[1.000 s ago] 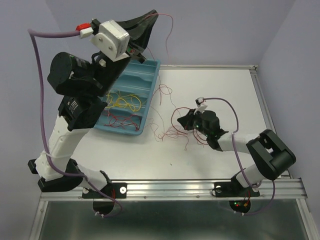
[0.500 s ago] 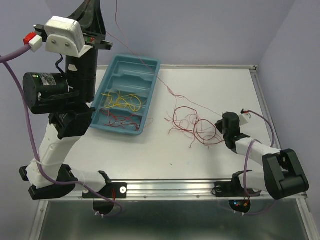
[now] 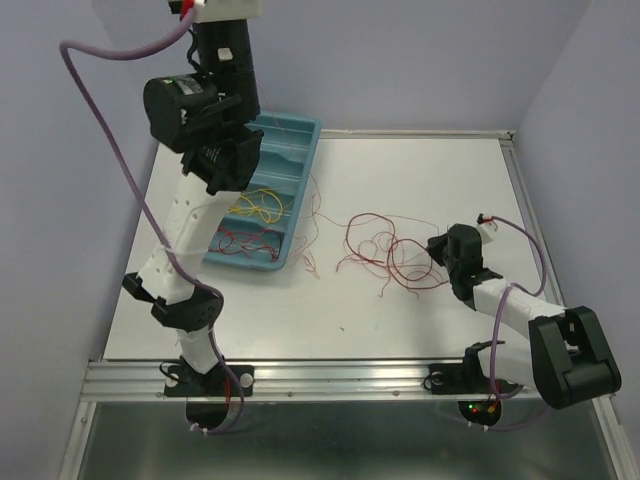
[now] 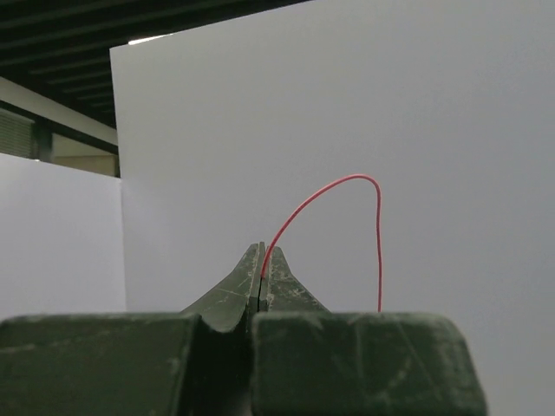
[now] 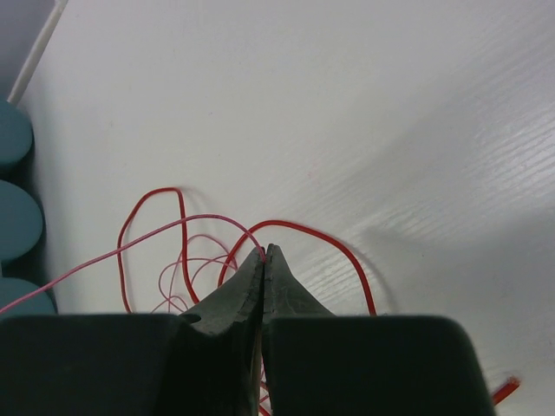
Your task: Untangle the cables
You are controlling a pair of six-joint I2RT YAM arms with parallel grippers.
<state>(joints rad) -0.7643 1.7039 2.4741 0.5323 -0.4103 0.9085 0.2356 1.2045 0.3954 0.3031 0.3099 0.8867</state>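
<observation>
A loose tangle of thin red cables (image 3: 385, 250) lies on the white table (image 3: 420, 170), right of centre. My right gripper (image 3: 434, 246) sits low at the tangle's right edge; in the right wrist view it (image 5: 264, 250) is shut on a pale red cable (image 5: 173, 227), with more red loops (image 5: 303, 230) beyond. My left arm is raised high over the blue tray (image 3: 292, 128), its fingers out of the top view. In the left wrist view the left gripper (image 4: 262, 251) is shut on a red cable (image 4: 347, 179) that arcs up and right. A slack red strand (image 3: 313, 215) hangs beside the tray.
The blue tray holds yellow cables (image 3: 255, 205) in one compartment and red cables (image 3: 245, 240) in the nearest one. A thick purple cord (image 3: 110, 140) loops off the left arm. Lavender walls close the back and sides. A metal rail (image 3: 340, 375) runs along the near edge.
The right gripper drew back to the right, spreading the red tangle. The left arm swung up and over the tray; the red cable it stretched tight now hangs slack beside the tray.
</observation>
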